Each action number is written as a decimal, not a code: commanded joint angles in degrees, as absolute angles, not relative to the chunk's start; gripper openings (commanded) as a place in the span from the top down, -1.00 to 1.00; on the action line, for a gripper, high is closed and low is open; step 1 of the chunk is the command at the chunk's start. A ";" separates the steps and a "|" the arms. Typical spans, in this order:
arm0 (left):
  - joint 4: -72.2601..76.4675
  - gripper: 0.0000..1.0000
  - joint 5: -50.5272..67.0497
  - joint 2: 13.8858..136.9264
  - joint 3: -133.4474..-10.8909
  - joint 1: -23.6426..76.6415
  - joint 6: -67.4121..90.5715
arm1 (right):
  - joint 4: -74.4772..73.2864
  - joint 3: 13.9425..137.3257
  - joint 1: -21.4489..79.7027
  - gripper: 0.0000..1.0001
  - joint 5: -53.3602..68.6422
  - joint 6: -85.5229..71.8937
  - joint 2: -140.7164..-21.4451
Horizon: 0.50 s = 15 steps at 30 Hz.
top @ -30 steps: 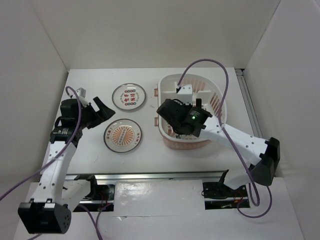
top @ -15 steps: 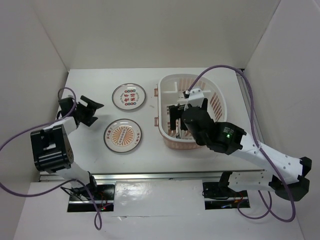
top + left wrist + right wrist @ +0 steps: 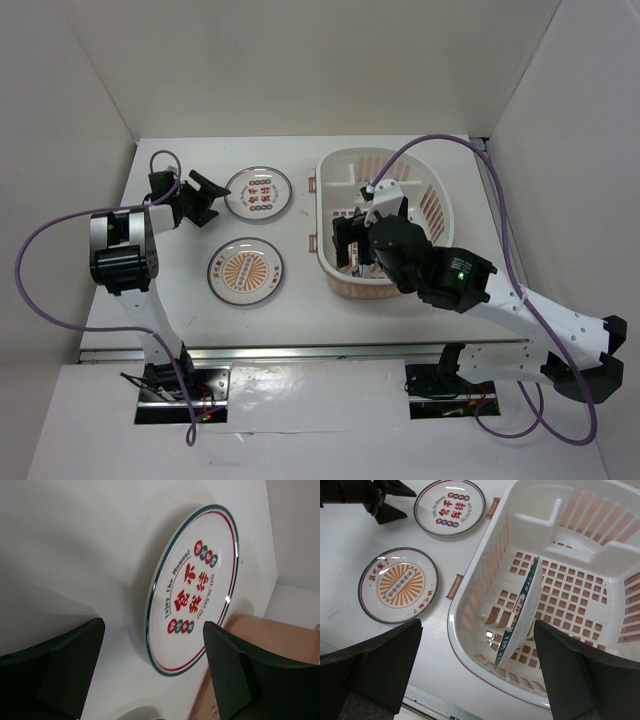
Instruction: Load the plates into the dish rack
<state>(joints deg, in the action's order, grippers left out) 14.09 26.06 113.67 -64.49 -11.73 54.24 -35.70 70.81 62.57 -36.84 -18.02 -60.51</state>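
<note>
The left gripper (image 3: 207, 196), wide and empty, is now shifted from the sunburst plate (image 3: 246, 270) to the character plate (image 3: 258, 192), lying flat beside the dish rack (image 3: 335, 170). The teal-rimmed plate (image 3: 522, 611) is racked on edge below the wide right gripper (image 3: 347, 238), so a second pick is judged near.

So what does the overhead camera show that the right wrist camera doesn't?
Only overhead: the left arm and right arm whole, down to their bases, the purple cables, and the right gripper from outside, open above the dish rack.
Only right wrist: the teal-rimmed plate standing on edge inside the rack; overhead the arm mostly hides it.
Both: the rack, the characters plate and sunburst plate flat on the table, and the open left gripper beside the characters plate.
</note>
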 commanded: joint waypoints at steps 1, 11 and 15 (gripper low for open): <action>12.49 -0.87 24.08 118.28 -68.45 -10.11 52.47 | -31.21 70.66 63.37 -1.00 -36.30 -16.44 -60.56; 12.48 -0.23 24.25 124.45 -71.36 -9.49 54.76 | -30.67 71.19 63.37 -1.00 -36.83 -16.44 -61.08; 10.03 0.59 24.79 126.65 -74.43 -10.11 55.55 | -30.67 71.19 63.37 -1.00 -36.83 -16.44 -61.61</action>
